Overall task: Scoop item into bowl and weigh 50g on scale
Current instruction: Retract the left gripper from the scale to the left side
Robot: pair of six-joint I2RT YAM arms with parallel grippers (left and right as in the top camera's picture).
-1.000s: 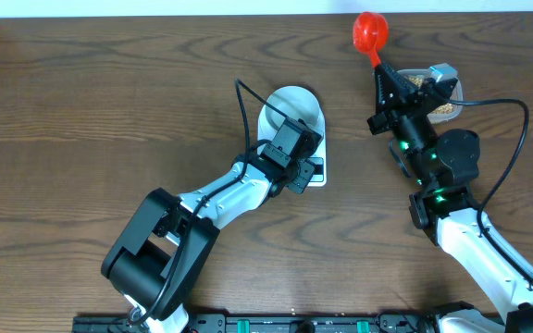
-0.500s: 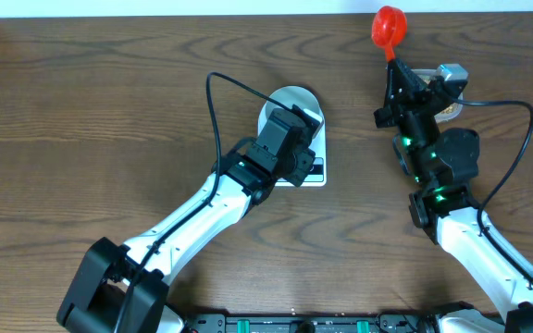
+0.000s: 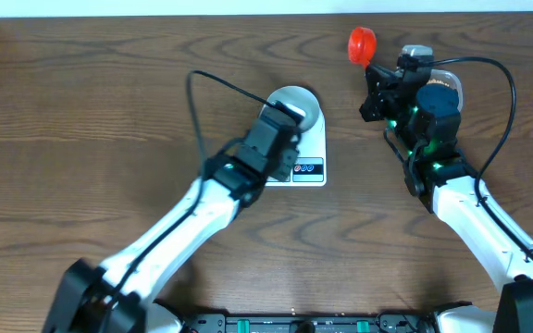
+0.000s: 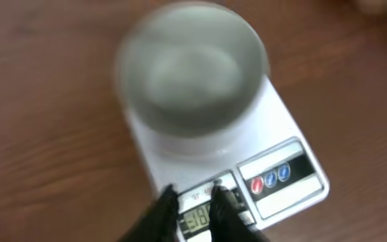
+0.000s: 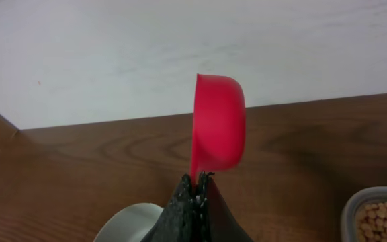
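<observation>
The white bowl (image 3: 302,102) stands on the white scale (image 3: 315,159) at mid table. In the left wrist view the bowl (image 4: 192,77) looks blurred and I cannot see any beans in it. My left gripper (image 3: 280,153) hovers over the scale's front, its fingers (image 4: 199,204) a little apart and empty above the display of the scale (image 4: 284,144). My right gripper (image 3: 375,79) is shut on the handle of a red scoop (image 3: 362,43), held in the air at the back right. The right wrist view shows the gripper (image 5: 199,180), the scoop (image 5: 217,124) on its side, the bowl's rim (image 5: 130,225) and tan beans (image 5: 385,218).
A clear plastic tub (image 3: 449,81) with the beans stands at the back right, mostly hidden under my right wrist; its corner (image 5: 355,205) also shows in the right wrist view. A white wall runs along the table's far edge.
My left arm has stretched out and lifted, uncovering the scale's buttons. My right arm has swung the red scoop leftward and moved over the tub.
</observation>
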